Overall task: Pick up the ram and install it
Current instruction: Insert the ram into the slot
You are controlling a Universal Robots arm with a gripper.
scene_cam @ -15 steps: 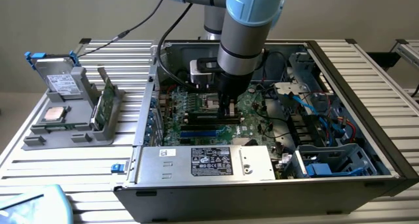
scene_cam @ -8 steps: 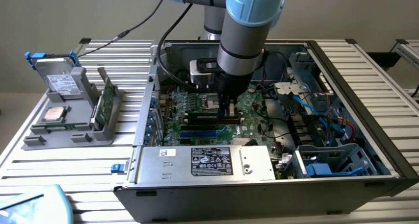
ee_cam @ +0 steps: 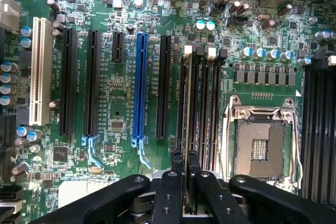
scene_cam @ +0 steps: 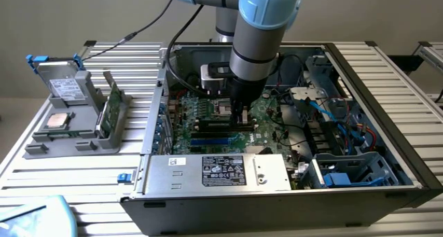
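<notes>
Exterior view: the arm (scene_cam: 258, 45) reaches down into the open case (scene_cam: 277, 206), with its gripper (scene_cam: 240, 117) low over the motherboard (scene_cam: 201, 110). Wrist view: the jaws are narrow, clamped on the ram (ee_cam: 187, 129). It stands edge-on along 1 memory slot, just beside the empty socket (ee_cam: 260, 148).

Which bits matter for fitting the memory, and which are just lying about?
In the job: black robot hand; thin green memory stick pinched edge-on in it; black memory slots on the green motherboard.
Lying about: square silver-topped processor chip; grey boxy drive with blue tabs; green circuit board in the grey holder.
</notes>
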